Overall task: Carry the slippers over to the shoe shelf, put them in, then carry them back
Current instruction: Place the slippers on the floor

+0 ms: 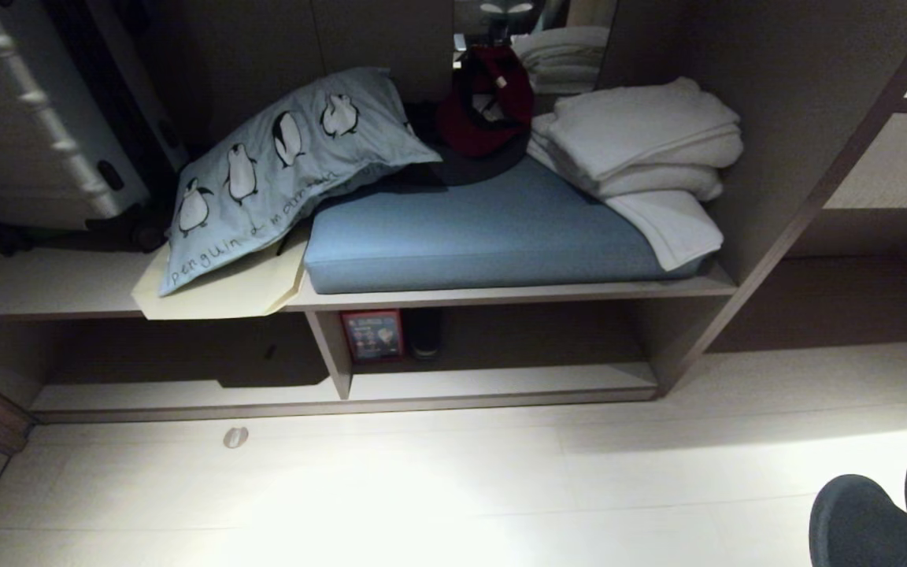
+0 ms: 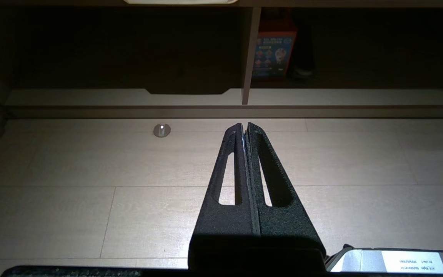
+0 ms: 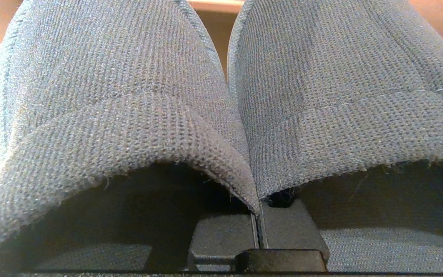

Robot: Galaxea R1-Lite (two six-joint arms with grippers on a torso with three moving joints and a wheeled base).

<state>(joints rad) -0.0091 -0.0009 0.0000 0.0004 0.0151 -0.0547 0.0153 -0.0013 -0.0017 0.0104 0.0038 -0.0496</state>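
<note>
My right gripper [image 3: 258,231] is clamped on the slippers [image 3: 221,96]; the left gripper [image 2: 244,129] is closed, empty, above the pale floor [image 1: 422,488]. I face the shoe shelf [image 1: 501,382] under a blue cushion [image 1: 493,228].

Wardrobe bench shelf, low shoe shelf and pale floor

Ahead of the left end effector [image 2: 244,129], the pale floor [image 1: 422,488] carries a round metal doorstop [image 1: 235,437]; beyond it the shoe shelf [image 1: 501,382] holds a red box [image 1: 373,335] beside its divider. The upper shelf [image 1: 44,283] carries a blue cushion [image 1: 485,236], penguin pillow [image 1: 280,165], folded white towels [image 1: 642,142], a cream folder [image 1: 217,295].
</note>
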